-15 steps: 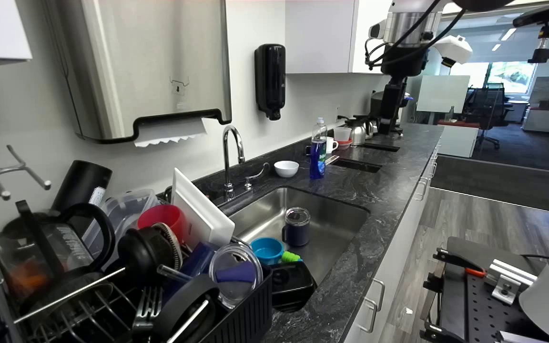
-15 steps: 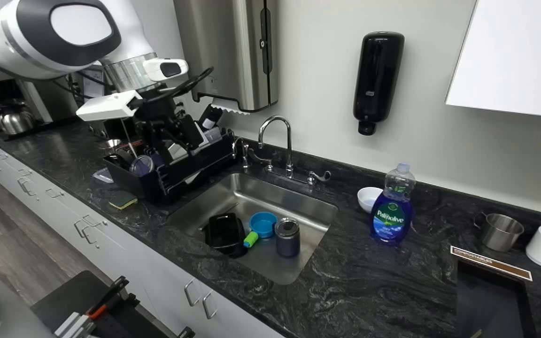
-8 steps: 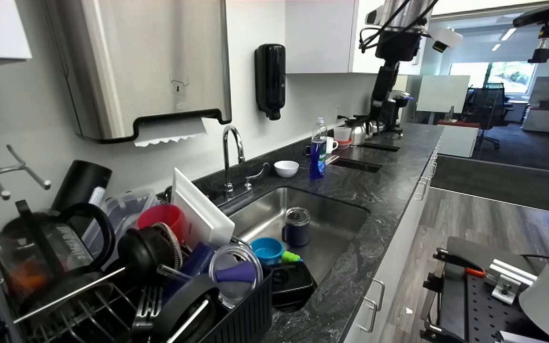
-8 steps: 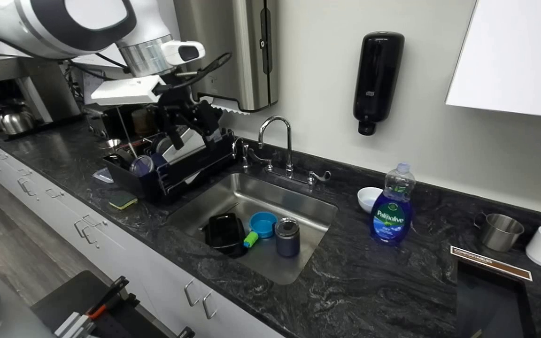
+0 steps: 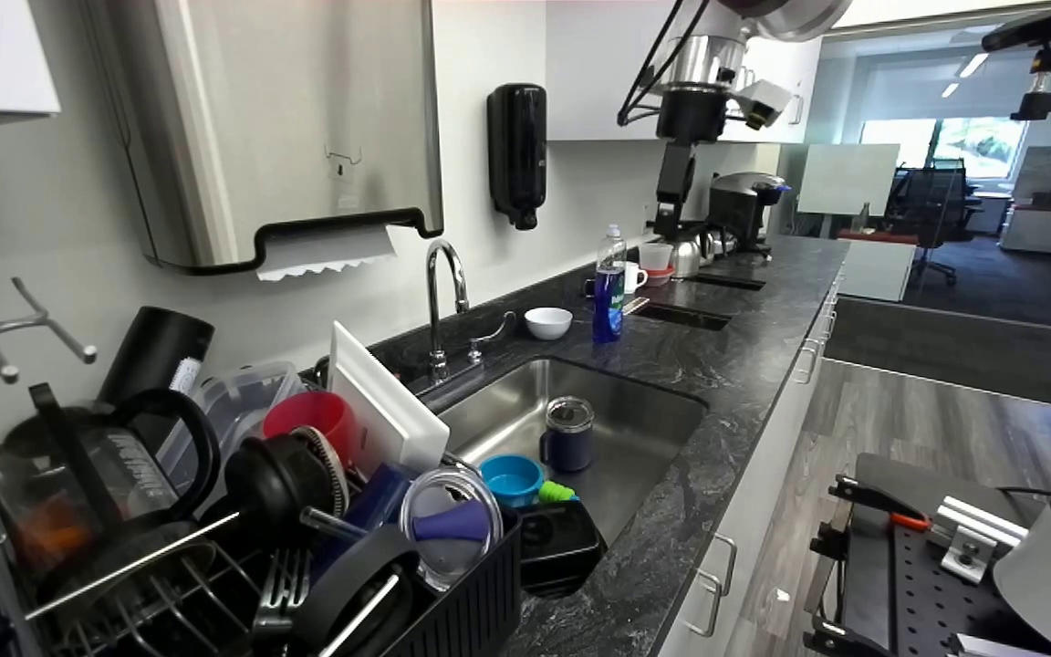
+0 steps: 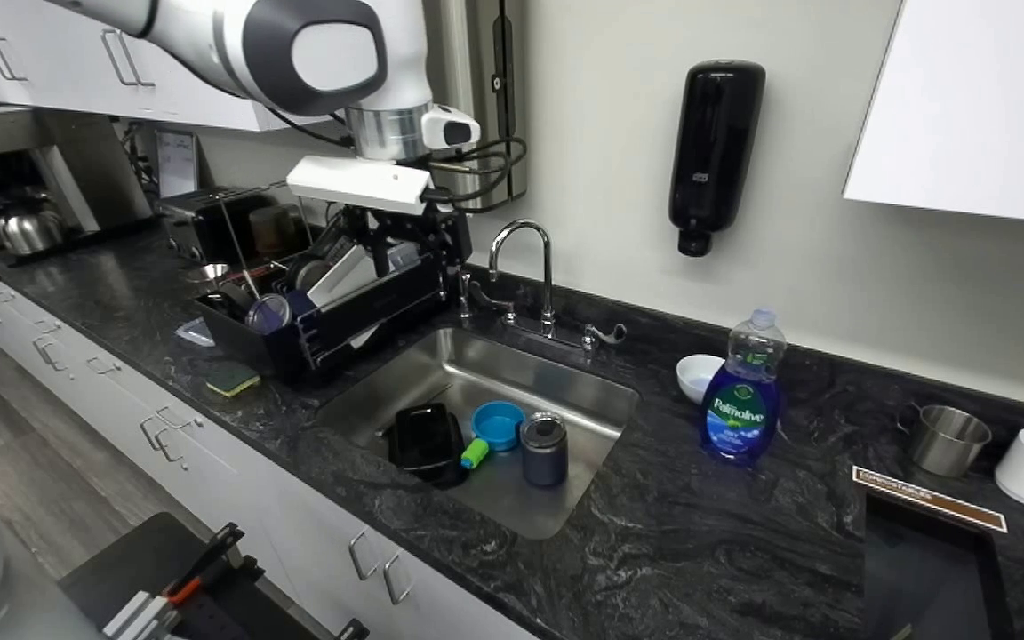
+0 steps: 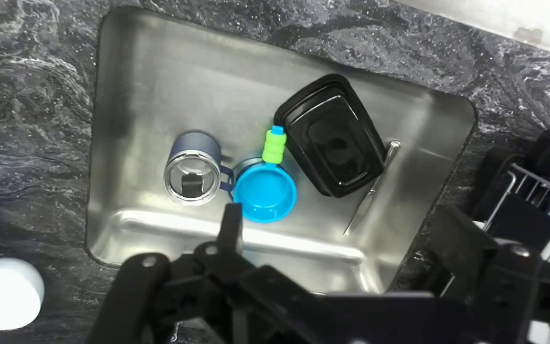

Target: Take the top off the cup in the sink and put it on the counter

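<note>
The dark navy cup [image 7: 195,141] stands upright in the steel sink [image 7: 170,71], and also shows in both exterior views [image 5: 568,451] [image 6: 546,466]. The top [image 7: 190,177], a round clear lid with a pale rim and dark centre, sits on the cup; both exterior views show it too [image 5: 569,412] [image 6: 544,429]. The cup's handle points toward a blue dish. My gripper [image 7: 344,227] is open and empty, its fingers wide apart, high above the sink area and away from the cup. It shows in both exterior views [image 5: 669,214] [image 6: 419,260]. The counter [image 6: 699,551] surrounds the sink.
In the sink lie the blue dish [image 7: 264,193] with a green handle, a black container [image 7: 334,138] and a knife [image 7: 370,191]. A gooseneck tap [image 6: 546,267], full dish rack [image 6: 379,307], white bowl [image 6: 697,373] and blue soap bottle [image 6: 740,409] stand around it.
The arm and gripper have moved left in an exterior view, and right in an exterior view, toward the tap side. The cup and its top have not moved.
</note>
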Robot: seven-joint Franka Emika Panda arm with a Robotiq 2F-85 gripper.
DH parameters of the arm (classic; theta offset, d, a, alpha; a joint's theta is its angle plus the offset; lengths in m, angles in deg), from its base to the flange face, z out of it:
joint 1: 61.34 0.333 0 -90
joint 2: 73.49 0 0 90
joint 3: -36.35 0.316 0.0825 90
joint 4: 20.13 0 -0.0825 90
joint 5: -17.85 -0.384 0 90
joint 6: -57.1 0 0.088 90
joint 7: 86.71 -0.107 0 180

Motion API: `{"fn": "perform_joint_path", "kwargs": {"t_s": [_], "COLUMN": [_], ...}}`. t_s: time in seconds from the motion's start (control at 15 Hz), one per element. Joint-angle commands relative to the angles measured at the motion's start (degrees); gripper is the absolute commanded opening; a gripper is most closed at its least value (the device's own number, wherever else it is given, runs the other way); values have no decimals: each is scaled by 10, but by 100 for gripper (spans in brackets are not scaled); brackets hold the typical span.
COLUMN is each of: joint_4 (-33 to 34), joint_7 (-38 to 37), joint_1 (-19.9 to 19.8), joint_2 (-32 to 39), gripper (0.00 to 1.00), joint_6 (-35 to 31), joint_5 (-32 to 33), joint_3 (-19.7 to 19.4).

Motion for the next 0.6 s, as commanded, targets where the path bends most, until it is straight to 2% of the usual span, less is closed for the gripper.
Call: {"fn": "perform_joint_path", "kwargs": {"t_s": [0.0, 0.27, 0.53], "joint_4": [86, 156, 214], "joint_7": [38, 70, 79], "joint_1": [-8, -33, -62], "joint_2": [108, 208, 284], "gripper": [100, 100, 100], "joint_6": [33, 46, 67], "joint_5": [-48, -78, -76], "joint_3": [-7, 6, 22]}}
